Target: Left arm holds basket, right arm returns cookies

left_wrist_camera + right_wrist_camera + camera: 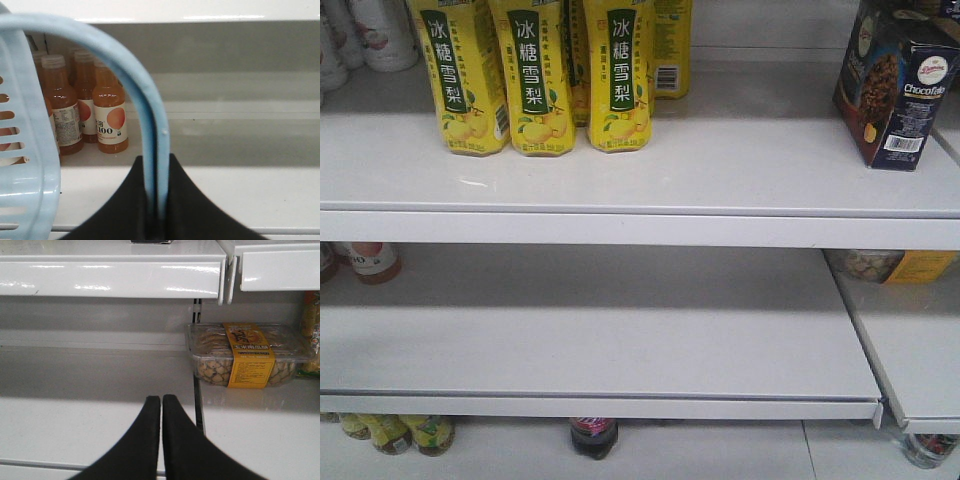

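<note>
My left jaws are pinched on the flat hoop handle of the light blue basket, the strap running straight down into the cleft between them; I hold it there, I judge, so that the basket hangs at one side and leaves my other arm free to work. The slotted wall of the basket fills the left edge of my left wrist view, and beyond the handle a cluster of orange drink bottles stands at the back of a white shelf. My right jaws are pressed together with nothing between them, pointing over a bare stretch of the lower shelf, left of a clear tray of snacks with a yellow band. The box of cookies already stands upright on the top shelf, at its right end and well to the right of the yellow bottles, one corner turned forward so the barcode side faces out. Neither arm shows in the front view, so nothing is touching the box. I take it the return is as good as done: the cookies sit back among shelf goods, and my empty right jaws have no reason to stay near them. What is inside the basket I cannot see.
</note>
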Motion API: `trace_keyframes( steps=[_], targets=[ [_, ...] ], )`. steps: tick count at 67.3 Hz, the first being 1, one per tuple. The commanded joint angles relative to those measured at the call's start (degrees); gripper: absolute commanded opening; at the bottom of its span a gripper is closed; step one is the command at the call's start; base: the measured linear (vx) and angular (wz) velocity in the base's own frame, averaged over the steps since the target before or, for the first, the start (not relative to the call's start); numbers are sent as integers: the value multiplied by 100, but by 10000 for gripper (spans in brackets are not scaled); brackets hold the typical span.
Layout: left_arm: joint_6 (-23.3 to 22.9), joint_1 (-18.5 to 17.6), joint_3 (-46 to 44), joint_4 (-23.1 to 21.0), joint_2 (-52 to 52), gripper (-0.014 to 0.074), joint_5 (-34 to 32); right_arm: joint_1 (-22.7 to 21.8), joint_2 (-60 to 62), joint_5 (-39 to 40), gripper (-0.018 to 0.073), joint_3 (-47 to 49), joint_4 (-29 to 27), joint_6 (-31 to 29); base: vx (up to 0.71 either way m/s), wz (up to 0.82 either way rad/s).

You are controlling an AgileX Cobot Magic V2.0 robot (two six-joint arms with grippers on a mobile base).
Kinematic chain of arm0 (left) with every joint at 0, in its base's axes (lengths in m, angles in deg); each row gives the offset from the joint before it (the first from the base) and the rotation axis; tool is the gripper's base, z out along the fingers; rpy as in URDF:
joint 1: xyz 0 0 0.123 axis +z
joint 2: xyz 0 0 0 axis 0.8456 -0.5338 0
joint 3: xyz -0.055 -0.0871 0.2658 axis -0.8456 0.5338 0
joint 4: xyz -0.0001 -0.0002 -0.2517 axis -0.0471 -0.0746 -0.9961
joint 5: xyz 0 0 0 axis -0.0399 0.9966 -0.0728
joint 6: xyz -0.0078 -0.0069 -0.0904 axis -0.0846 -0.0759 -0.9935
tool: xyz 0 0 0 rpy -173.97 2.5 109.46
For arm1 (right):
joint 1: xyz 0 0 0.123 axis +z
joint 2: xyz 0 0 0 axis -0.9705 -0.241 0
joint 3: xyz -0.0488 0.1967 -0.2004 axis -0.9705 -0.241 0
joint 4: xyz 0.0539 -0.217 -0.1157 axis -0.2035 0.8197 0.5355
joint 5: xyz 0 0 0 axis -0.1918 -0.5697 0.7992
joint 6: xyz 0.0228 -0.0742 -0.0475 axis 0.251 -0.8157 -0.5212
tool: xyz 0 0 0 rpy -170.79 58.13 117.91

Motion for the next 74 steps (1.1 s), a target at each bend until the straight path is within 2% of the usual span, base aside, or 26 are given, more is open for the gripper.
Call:
trace_keyframes(
  steps=[1,63,69,74],
  targets=[
    [-78,-2,-133,136,110,-6,-565,-20,-42,423,-8,158,94,-54,0,0],
    [-78,-2,-145,96,105,-6,-563,-34,63,520,-8,88,88,-54,0,0],
    [-78,-2,-145,96,101,-6,-563,-172,199,742,-8,-154,-86,-317,0,0],
    [-78,-2,-145,96,101,-6,-563,-437,275,1112,-8,-411,-696,-812,0,0]
  ],
)
